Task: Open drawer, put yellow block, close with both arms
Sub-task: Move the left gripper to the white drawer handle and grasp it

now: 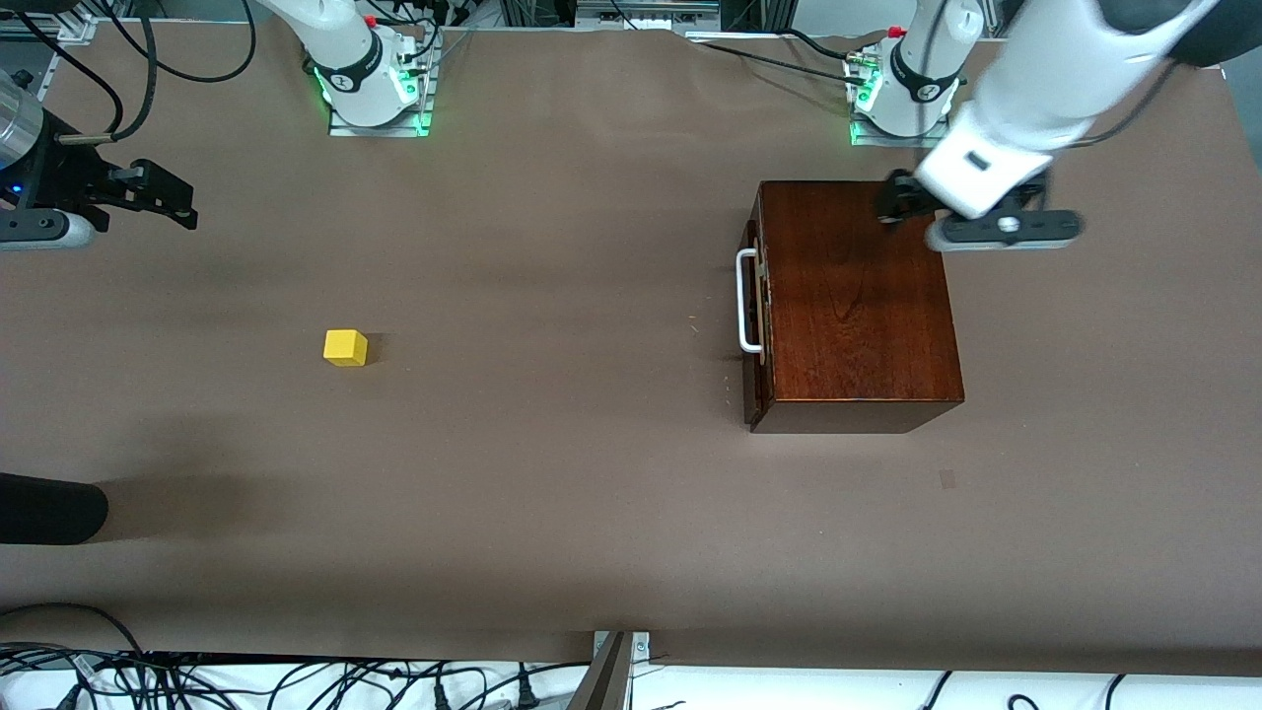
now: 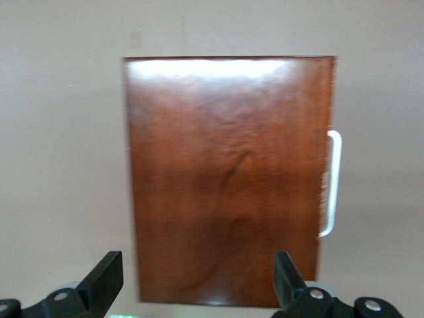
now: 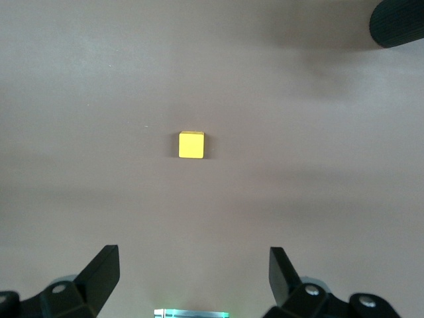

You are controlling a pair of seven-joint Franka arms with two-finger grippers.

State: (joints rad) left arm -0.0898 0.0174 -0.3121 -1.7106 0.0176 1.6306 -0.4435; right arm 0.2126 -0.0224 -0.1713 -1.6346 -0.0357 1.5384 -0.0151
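Brown worktop (image 1: 552,493) — drawer (image 1: 754,325) shut, nothing started. Left end effector (image 1: 902,202) open above box (image 1: 858,296); right end effector (image 1: 163,197) open, yellow block (image 1: 345,347) well below. Next: grasp handle (image 1: 747,301).

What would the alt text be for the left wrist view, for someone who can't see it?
A glossy dark wooden box fills the view from above, its drawer shut, with a white bar handle on one side. The open left gripper hangs over the box's edge, holding nothing.
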